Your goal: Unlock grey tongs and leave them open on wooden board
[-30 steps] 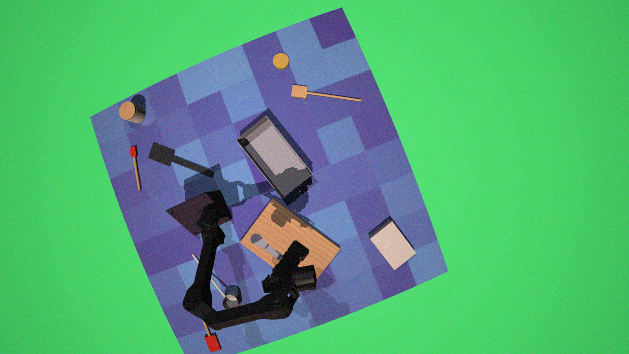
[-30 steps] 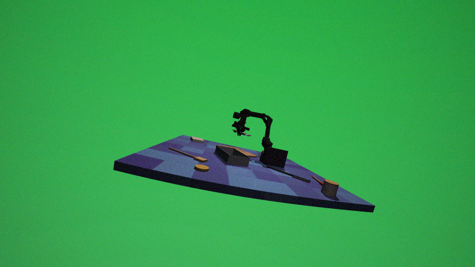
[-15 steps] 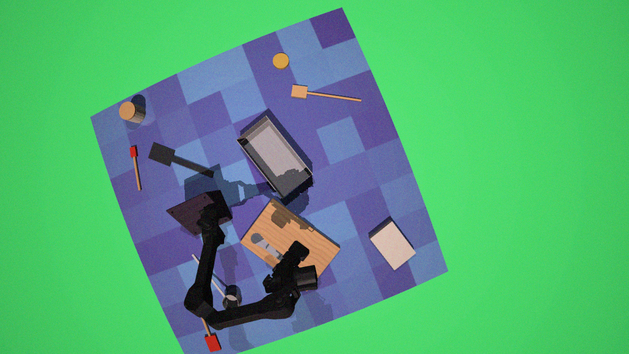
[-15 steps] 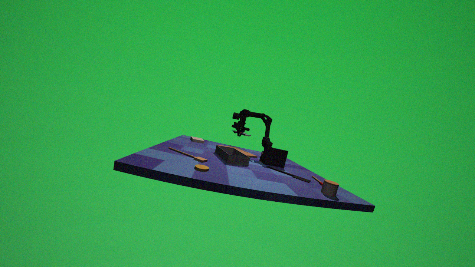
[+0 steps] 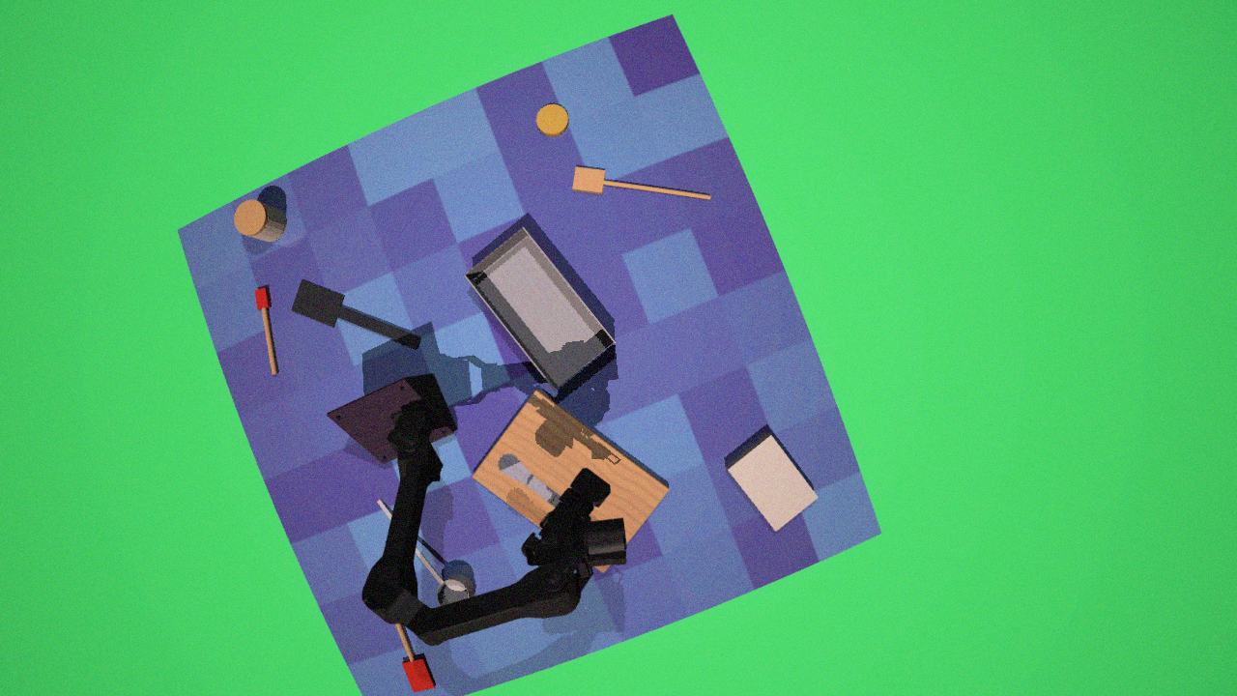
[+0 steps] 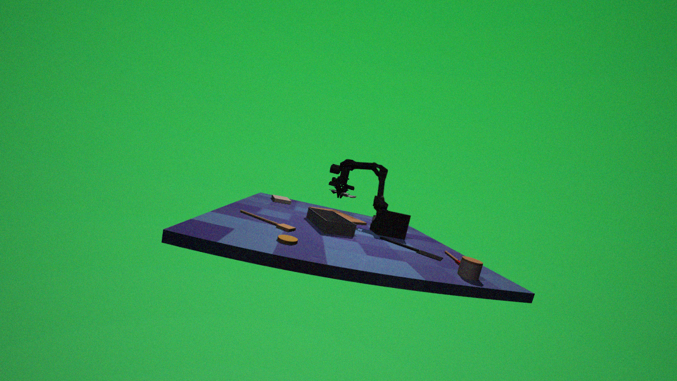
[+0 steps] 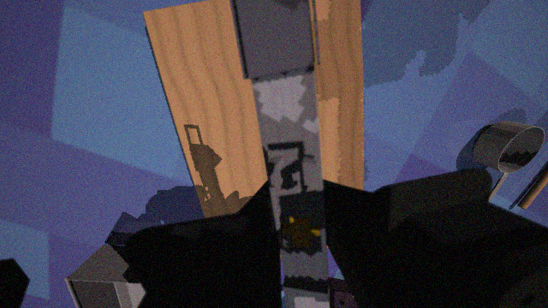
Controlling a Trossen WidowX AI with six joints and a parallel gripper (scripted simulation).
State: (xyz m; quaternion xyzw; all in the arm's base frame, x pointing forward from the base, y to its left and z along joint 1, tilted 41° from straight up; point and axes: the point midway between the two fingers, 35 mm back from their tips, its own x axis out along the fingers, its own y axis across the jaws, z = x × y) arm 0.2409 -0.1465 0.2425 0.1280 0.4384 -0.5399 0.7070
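My gripper point(image 5: 566, 506) point(image 6: 341, 192) point(image 7: 287, 183) is shut on the grey tongs point(image 5: 526, 478) point(image 7: 286, 103) near their hinge end. It holds them in the air above the wooden board point(image 5: 635, 495) point(image 6: 354, 219) point(image 7: 201, 85). In the wrist view the tongs run as one grey strip up from between my black fingers, over the board, ending in a darker pad at the top. I cannot tell whether their arms are spread. The grey roasting tin point(image 5: 540, 303) point(image 6: 331, 221) stands beyond the board and holds nothing.
The arm's base point(image 5: 388, 415) stands left of the board. A metal ladle point(image 5: 453, 581) point(image 7: 509, 143) lies under the arm. Around the table lie a white block point(image 5: 771, 480), a black spatula point(image 5: 354, 315), a wooden spatula point(image 5: 635, 186), an orange disc point(image 5: 552, 119), a wooden cylinder point(image 5: 256, 218) and two red-headed sticks.
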